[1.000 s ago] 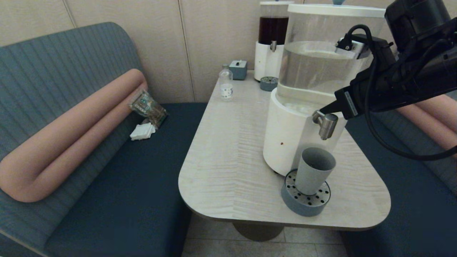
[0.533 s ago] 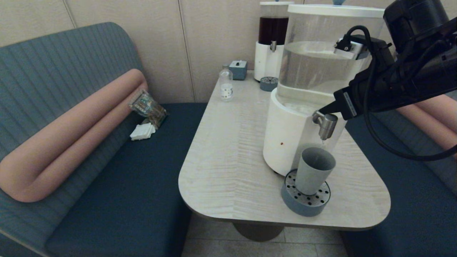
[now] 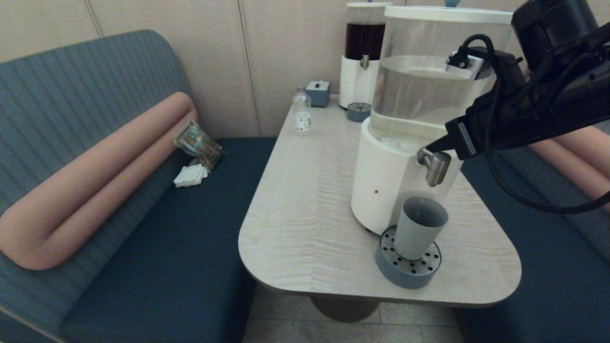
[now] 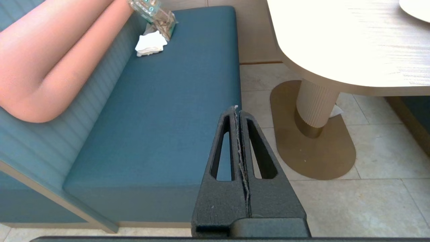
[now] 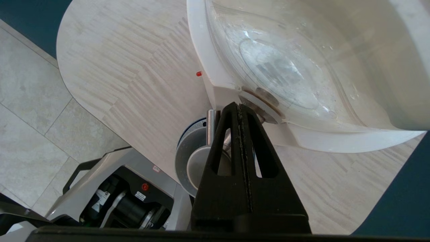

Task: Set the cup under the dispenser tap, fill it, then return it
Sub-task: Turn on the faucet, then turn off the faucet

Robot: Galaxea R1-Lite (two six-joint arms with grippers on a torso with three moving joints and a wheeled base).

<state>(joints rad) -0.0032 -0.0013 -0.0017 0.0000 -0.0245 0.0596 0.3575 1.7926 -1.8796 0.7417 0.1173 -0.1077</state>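
The cup (image 3: 419, 226) stands upright on the perforated drip tray (image 3: 408, 269), directly below the dispenser tap (image 3: 434, 165). The right gripper (image 3: 434, 144), fingers pressed together and holding nothing, rests its tip at the tap's top. The left gripper (image 4: 237, 111), likewise closed and empty, hangs beside the table (image 3: 305, 205) over the bench seat (image 4: 161, 111).

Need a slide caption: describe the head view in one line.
Right gripper, shut, at the dispenser tap above the cup on its drip tray.

Cup (image 3: 419, 227) boxed: tap (image 3: 434, 166) above, dispenser (image 3: 386, 186) behind.
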